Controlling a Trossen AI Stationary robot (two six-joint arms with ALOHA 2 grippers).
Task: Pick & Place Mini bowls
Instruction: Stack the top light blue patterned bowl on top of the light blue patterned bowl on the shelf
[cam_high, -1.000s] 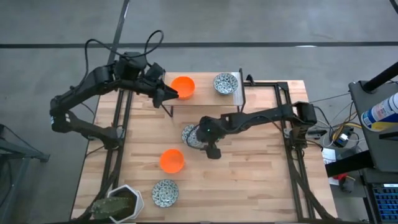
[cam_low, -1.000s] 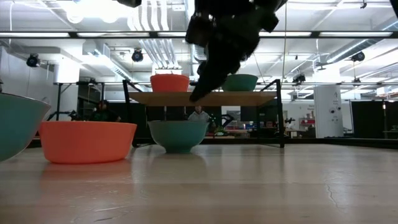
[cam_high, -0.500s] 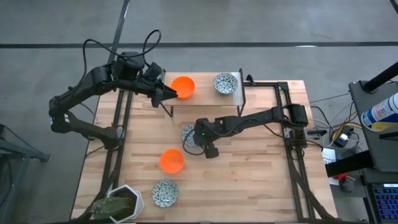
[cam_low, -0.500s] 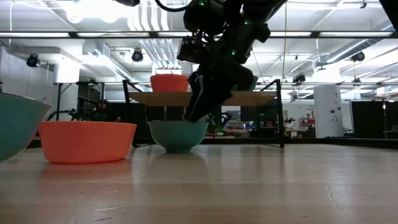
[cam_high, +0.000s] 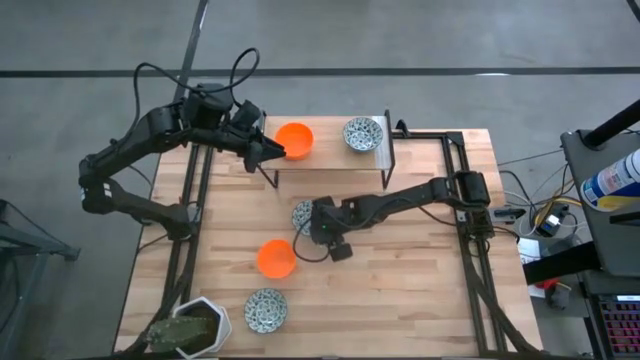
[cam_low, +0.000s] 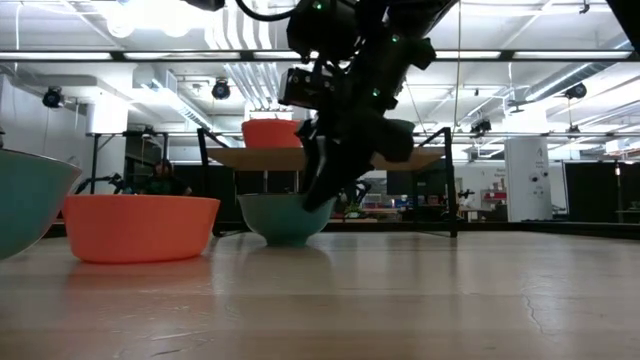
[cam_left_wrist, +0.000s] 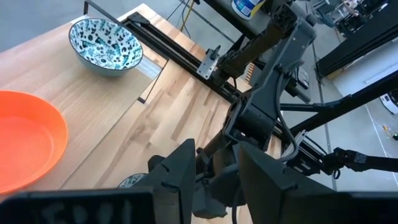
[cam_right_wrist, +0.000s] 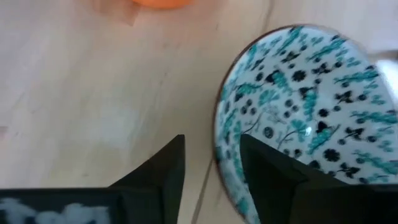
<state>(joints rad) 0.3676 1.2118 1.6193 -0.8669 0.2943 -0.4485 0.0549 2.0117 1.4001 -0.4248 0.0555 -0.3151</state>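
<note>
The right gripper (cam_high: 311, 226) straddles the rim of the teal-patterned white ceramic mini bowl (cam_right_wrist: 305, 112) mid-table, fingers parted; contact appears unconfirmed. The light wooden plank table (cam_high: 420, 280) carries a raised shelf (cam_low: 330, 157).

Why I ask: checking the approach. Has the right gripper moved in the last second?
Yes. The right gripper came down and leftward, away from the raised shelf, onto the patterned bowl rim.

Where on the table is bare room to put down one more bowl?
The table's right half is bare between the right arm and the near edge. The left side is crowded: orange bowl, patterned bowl, plant pot.
</note>
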